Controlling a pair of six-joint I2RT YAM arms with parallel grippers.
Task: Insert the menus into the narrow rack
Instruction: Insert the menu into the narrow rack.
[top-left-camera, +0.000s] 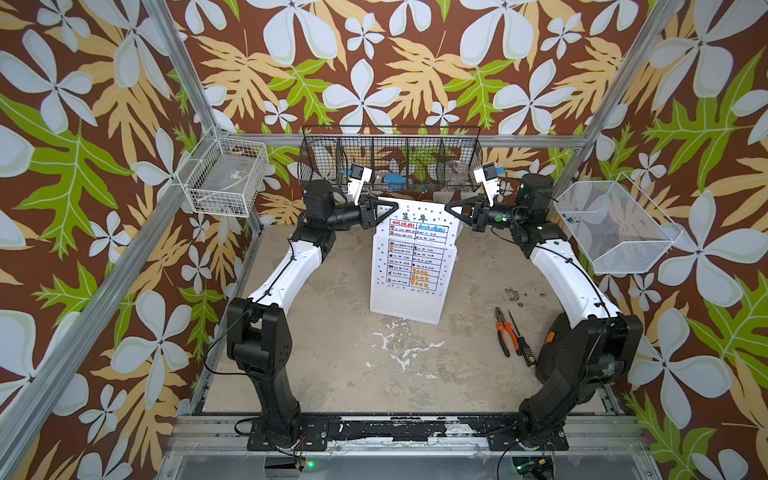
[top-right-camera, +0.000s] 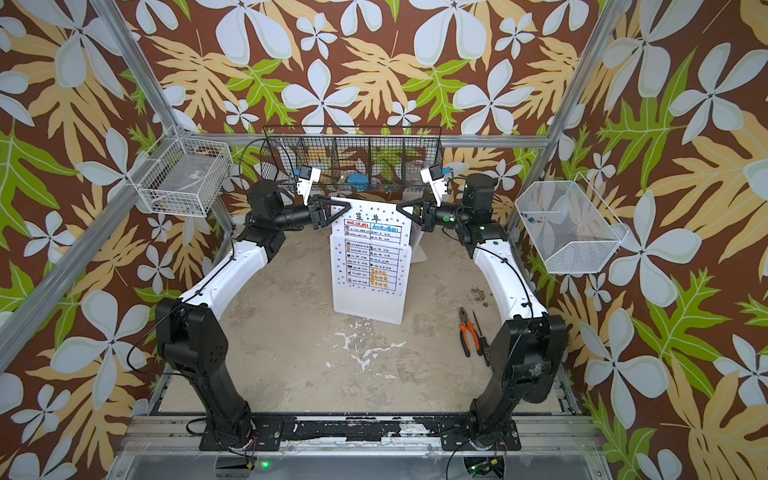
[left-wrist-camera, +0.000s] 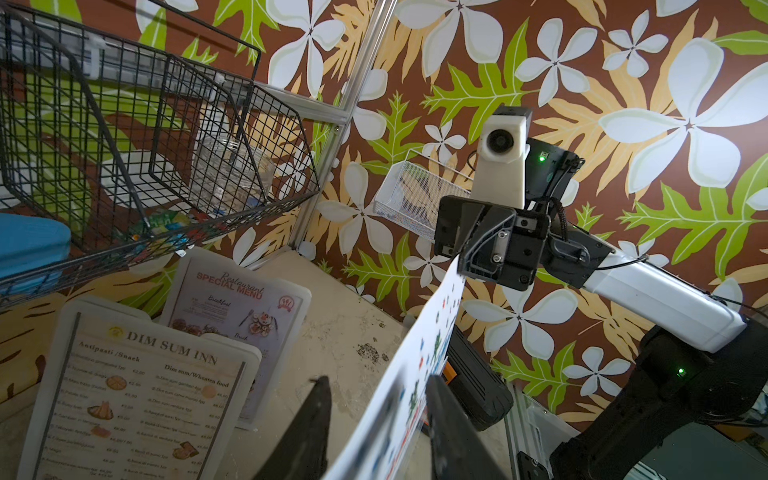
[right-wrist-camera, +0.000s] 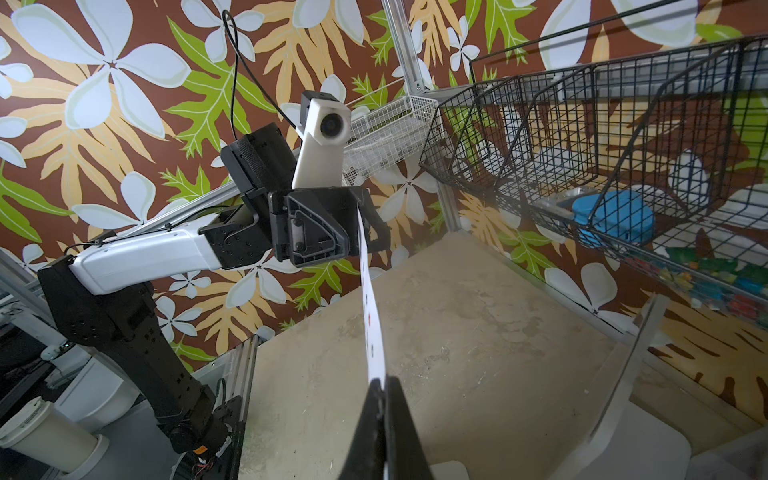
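- Floral wallpaper in brown, green and white covers every wall of the cell; the mottled grey tabletop (top-left-camera: 332, 345) carries the rack (top-left-camera: 405, 311) at its centre.
- I see the large white menu (top-left-camera: 411, 253) standing upright in the rack, its lower part behind the rack's front panel and its top edge well above it.
- Right gripper (top-left-camera: 449, 208): I find it pinched tight on the large white menu's upper corner at the rack's right side; the right wrist view shows both fingers pressed together on the sheet's edge.
- Left gripper (top-left-camera: 394, 205): it is at the opposite upper corner, jaws apart. The left wrist view shows the sheet passing between the fingers (left-wrist-camera: 307, 432) with a clear gap on one side, so I record no clamp.
- DIM SUM INN menu (left-wrist-camera: 141, 399) stands in a slot behind the large white menu; the SPECIAL MENU sheet (left-wrist-camera: 241, 299) stands in the slot behind that. Both are mostly hidden in both top views.
- Orange-handled pliers (top-left-camera: 505, 332) and a screwdriver (top-left-camera: 521, 345) lie on the tabletop to the right of the rack, apart from it.
- Black wire basket (top-left-camera: 390, 158) hangs on the wall behind the rack.
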